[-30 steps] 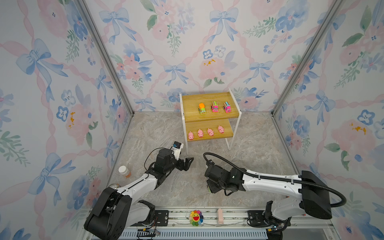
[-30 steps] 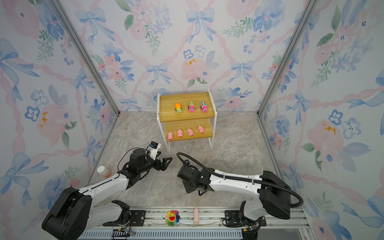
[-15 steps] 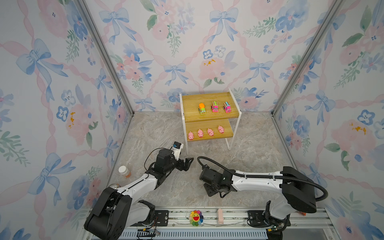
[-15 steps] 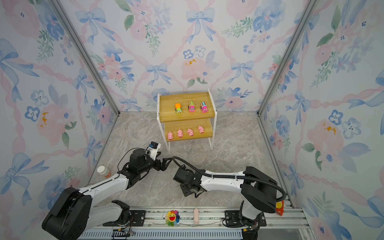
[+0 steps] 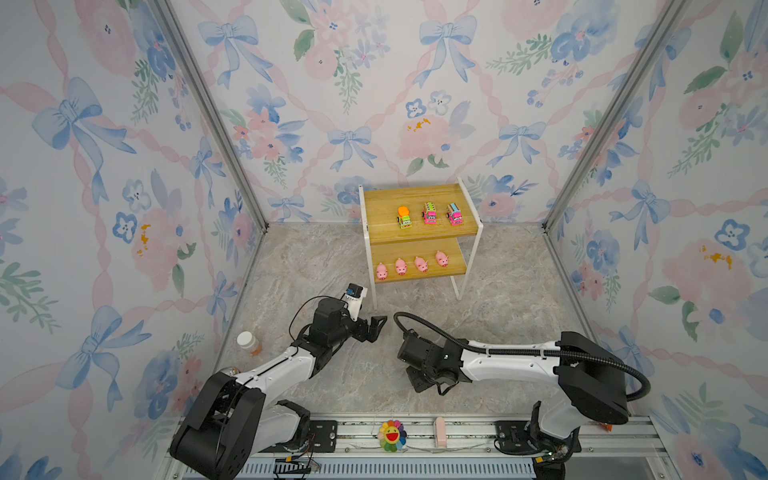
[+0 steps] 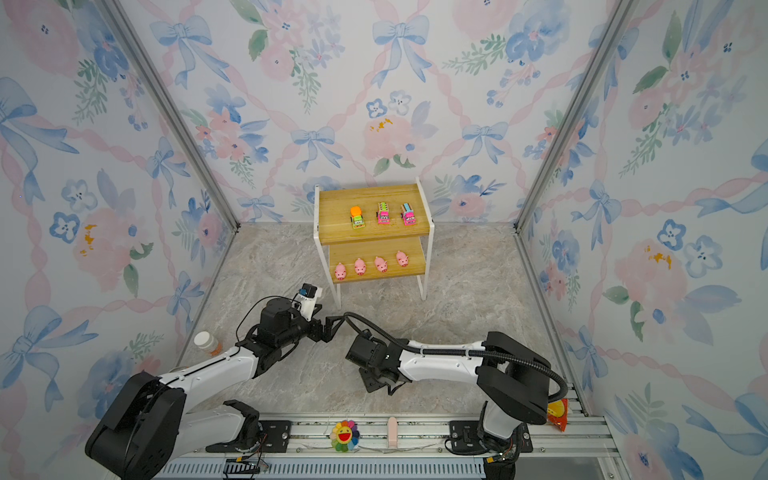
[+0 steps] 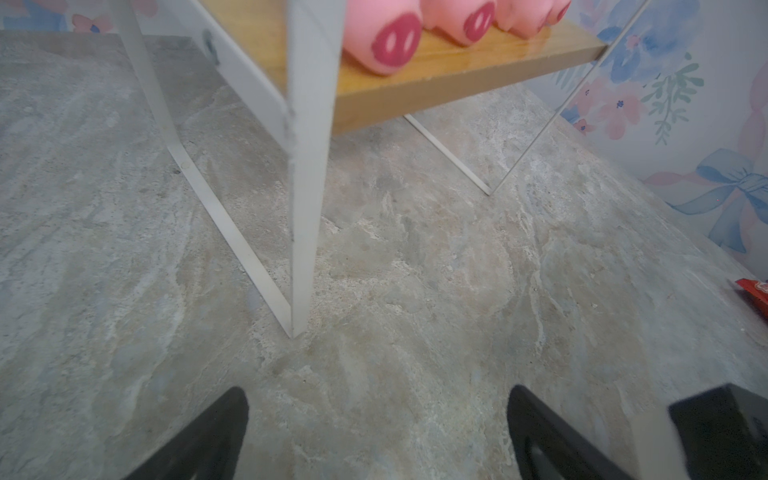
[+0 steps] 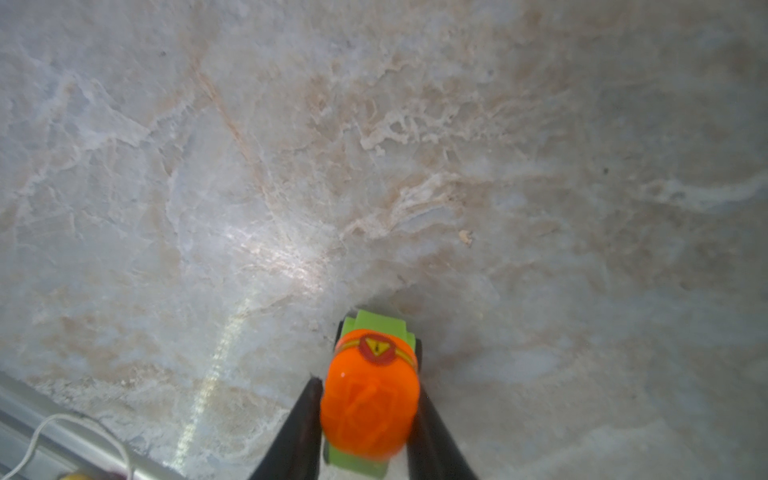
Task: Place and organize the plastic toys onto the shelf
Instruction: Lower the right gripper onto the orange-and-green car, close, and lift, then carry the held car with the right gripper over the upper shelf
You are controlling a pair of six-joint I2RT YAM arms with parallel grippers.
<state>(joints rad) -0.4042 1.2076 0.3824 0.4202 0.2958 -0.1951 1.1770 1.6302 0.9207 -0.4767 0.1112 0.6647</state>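
Observation:
In the right wrist view my right gripper (image 8: 368, 384) is shut on an orange-topped green toy truck (image 8: 370, 411), low over the marble floor. In both top views that gripper (image 5: 430, 382) points down and hides the truck. The shelf (image 5: 382, 208) stands at the back; its top board carries an orange-topped truck (image 5: 404, 217) and two pink trucks (image 5: 429, 213) (image 5: 454, 213). Several pink pigs (image 5: 381, 272) line the lower board. My left gripper (image 5: 376, 328) hovers open and empty near the shelf's front left leg (image 7: 305, 232), with pigs (image 7: 382, 41) just above.
A white-capped orange bottle (image 5: 248, 343) stands by the left wall. A rainbow flower plush (image 5: 391, 435) and a small pink piece (image 5: 439, 432) sit on the front rail. A red packet (image 6: 557, 413) lies at the front right corner.
The right arm's elbow swung left while its wrist stayed low over the floor. The left arm has not moved.

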